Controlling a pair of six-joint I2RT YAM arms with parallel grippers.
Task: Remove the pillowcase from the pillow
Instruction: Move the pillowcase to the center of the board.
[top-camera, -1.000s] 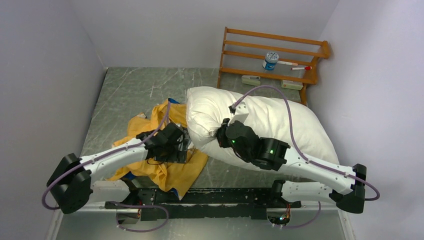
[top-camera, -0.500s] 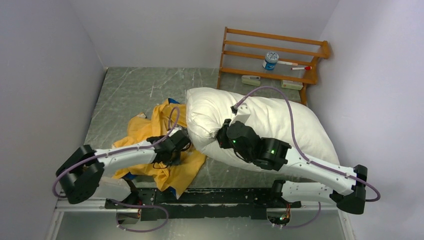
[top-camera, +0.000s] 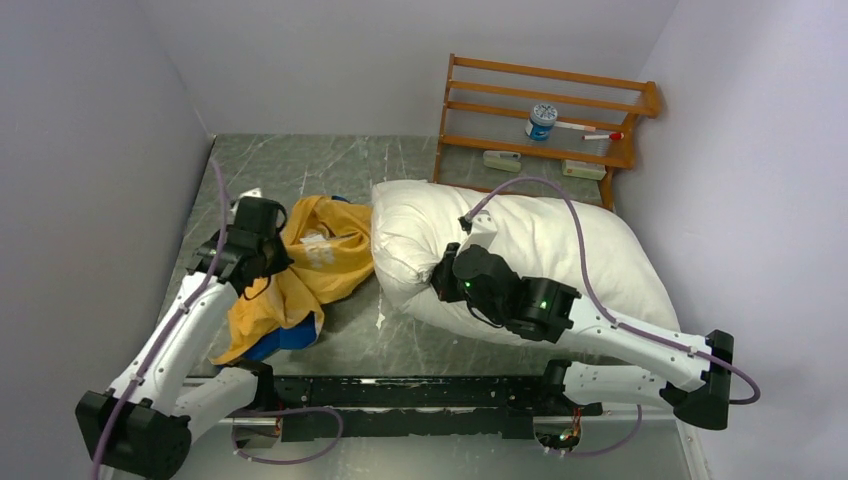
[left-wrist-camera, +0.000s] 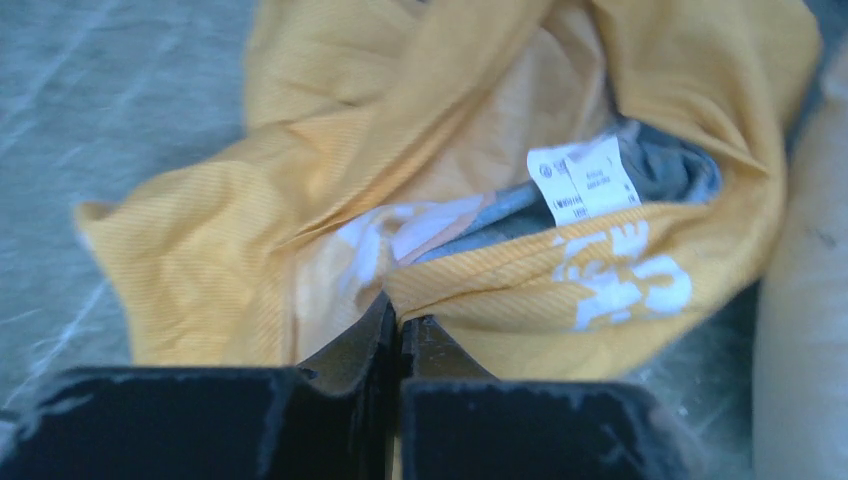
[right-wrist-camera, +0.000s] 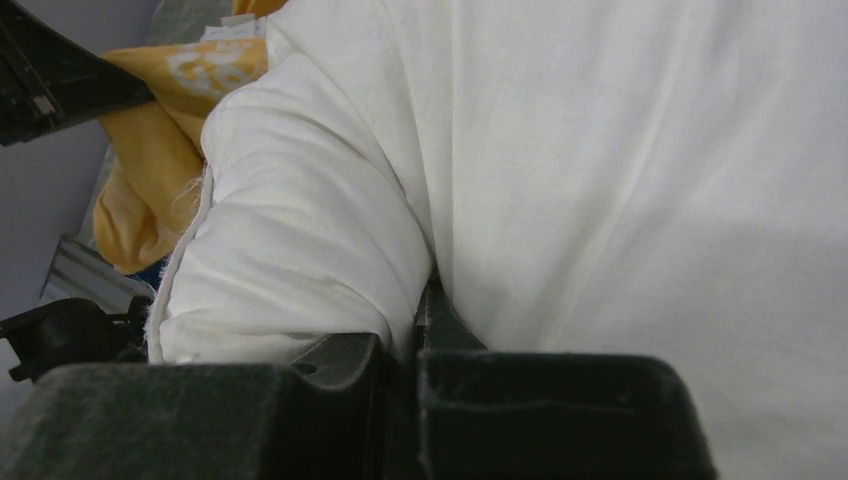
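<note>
Left wrist: left gripper (left-wrist-camera: 398, 325) clenches an edge of the seemingly limp, light pillowcase (left-wrist-camera: 480, 150); right wrist: right gripper (right-wrist-camera: 422, 315) pinches a fold of the soft pillow (right-wrist-camera: 650, 180).

Print on pillowcase (left-wrist-camera: 300, 230) label (left-wrist-camera: 582, 180) blurred, unreadable

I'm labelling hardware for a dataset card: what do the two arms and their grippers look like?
The left arm and right arm have white links, black joint housings and looping purple cables. Green lights glow on the right one. The left gripper and right gripper have blocky, scuffed black fingers.
</note>
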